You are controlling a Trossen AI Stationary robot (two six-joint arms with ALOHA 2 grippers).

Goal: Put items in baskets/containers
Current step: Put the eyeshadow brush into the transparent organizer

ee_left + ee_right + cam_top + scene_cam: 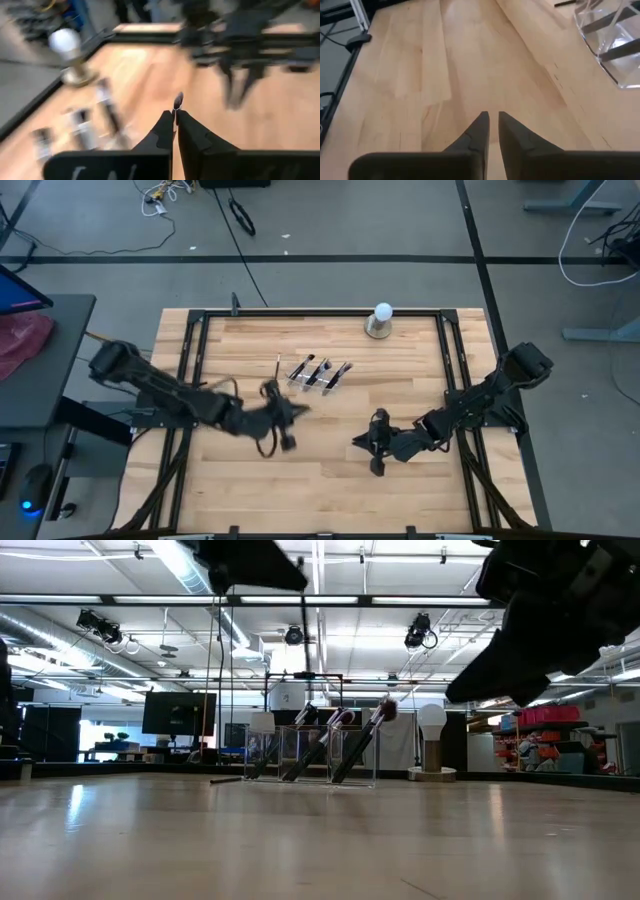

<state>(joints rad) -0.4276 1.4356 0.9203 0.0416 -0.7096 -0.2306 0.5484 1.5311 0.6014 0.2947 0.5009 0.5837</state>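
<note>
Several brushes (345, 745) already lean in the clear holder (318, 376), which sits far back on the desk (330, 480), near the white ball on a stand (380, 321). One more brush lies flat just left of the holder (278, 366). The left gripper (175, 122) hangs over the middle of the desk, clenched on a thin brush (177, 101). The right gripper (492, 125) waits over bare wood, nearly closed and holding nothing. A brush looks light, stiff and slippery, so I think it is best pinched at the middle of its handle, not by the soft bristles.
</note>
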